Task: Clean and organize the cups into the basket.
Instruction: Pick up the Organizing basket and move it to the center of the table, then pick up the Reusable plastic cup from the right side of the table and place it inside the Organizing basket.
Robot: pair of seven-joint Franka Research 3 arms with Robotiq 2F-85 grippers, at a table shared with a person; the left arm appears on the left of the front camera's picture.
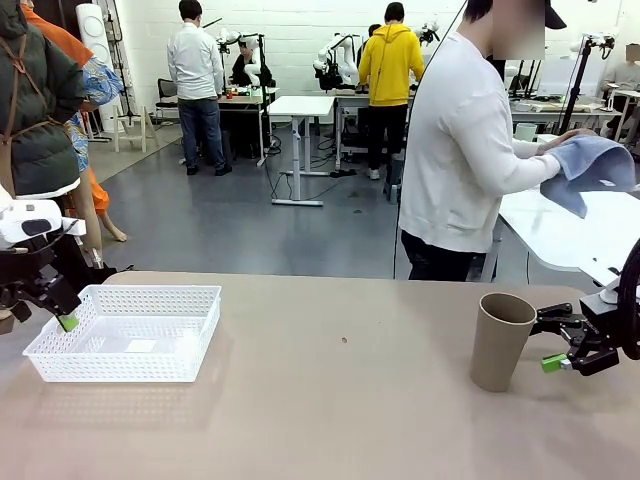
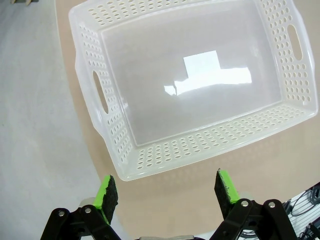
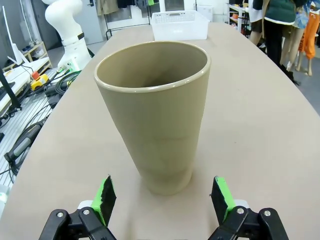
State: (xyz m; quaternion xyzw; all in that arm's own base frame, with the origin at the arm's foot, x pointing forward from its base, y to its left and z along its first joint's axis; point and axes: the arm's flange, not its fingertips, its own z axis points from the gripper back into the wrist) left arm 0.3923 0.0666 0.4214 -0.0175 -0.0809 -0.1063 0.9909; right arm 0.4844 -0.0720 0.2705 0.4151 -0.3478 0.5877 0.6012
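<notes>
Barely begun: shallow white perforated plastic basket (image 2: 200, 145) sits empty at surface (image 1: 340, 400) left, left fingers (image 2: 106, 192) wide open near its rim w/ nothing held, right fingers (image 3: 221, 195) spread just short of upright tan-brown tapered tumbler (image 3: 155, 120), not gripping yet; wrist views show bare basket floor & finger gaps, front less clearly.

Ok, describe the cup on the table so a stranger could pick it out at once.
Start at the long tan table and go to its right end. There a cup stands upright, mouth up, just ahead of the open right end effector. It is a tall, tapered, tan-brown tumbler without a handle, far from the white basket at the left end.
</notes>
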